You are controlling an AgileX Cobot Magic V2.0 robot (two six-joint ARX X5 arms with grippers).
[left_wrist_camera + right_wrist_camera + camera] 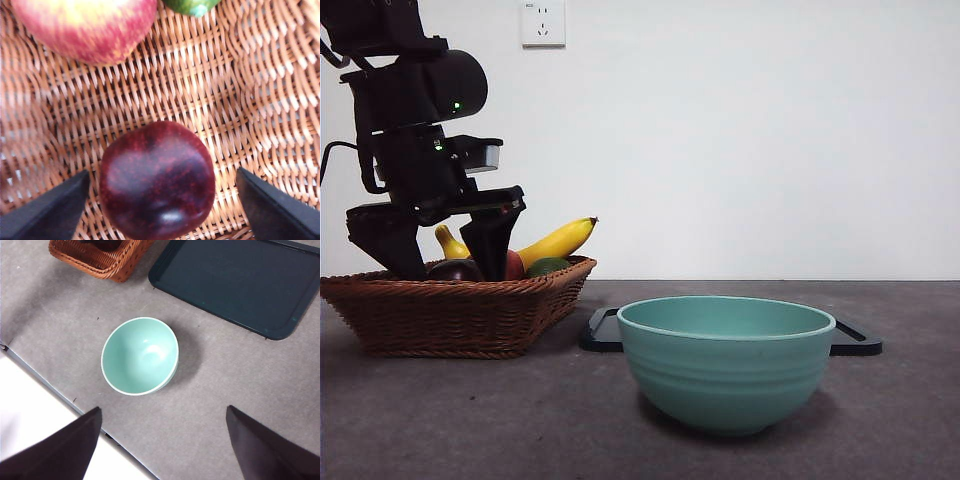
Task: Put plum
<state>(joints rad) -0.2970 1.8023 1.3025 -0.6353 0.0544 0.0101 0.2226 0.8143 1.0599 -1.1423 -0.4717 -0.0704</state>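
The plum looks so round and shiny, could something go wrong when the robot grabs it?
Maybe. The plum sits between the open jaws of the left gripper without touching them, so its glossy round skin might slip or roll across the basket. The apple lies close by and could get bumped.

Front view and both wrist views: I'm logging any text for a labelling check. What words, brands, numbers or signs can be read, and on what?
None can be read.
Wall socket: faint marks near its top, too small to read.
Arm over the basket: only green lights, no lettering.
Plum, apple, bowl, tray: no text or label.
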